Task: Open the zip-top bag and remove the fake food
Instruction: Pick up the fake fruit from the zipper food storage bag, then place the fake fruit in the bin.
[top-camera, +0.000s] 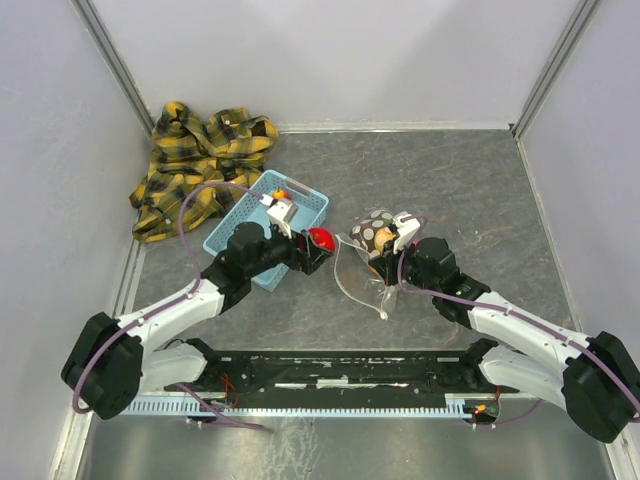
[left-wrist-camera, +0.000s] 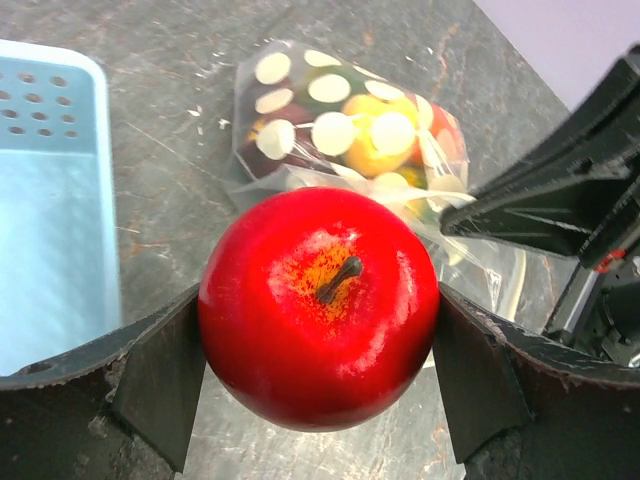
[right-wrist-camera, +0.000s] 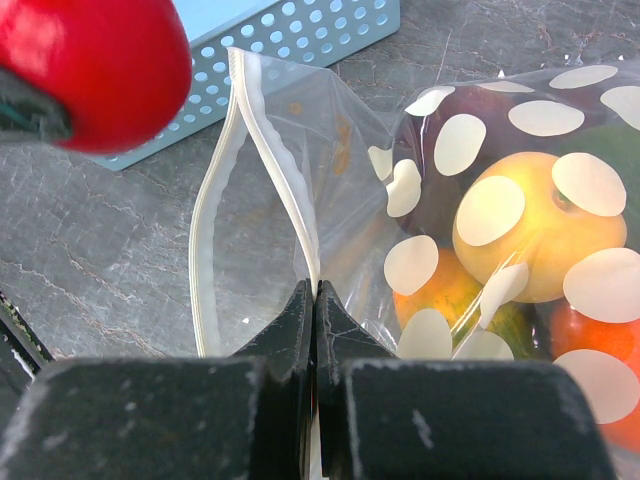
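Mia: Glossy red plastic apple (left-wrist-camera: 318, 305), clamped in the left gripper (left-wrist-camera: 320, 375)'s fingers.
Tom: Right gripper (right-wrist-camera: 315, 300) pinches the clear dotted zip-top bag (right-wrist-camera: 480, 180)'s white strip (right-wrist-camera: 290, 200); mouth open, more fruit (right-wrist-camera: 530, 230) inside.
Mia: Overhead, apple hangs beside the light blue slotted basket (top-camera: 240, 222); releasing there looks next.

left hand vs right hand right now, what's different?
The left hand stands wide around a red apple; the right hand is shut flat. The left hand holds fruit outside the bag; the right hand pinches the bag's zip edge. Both grip something.
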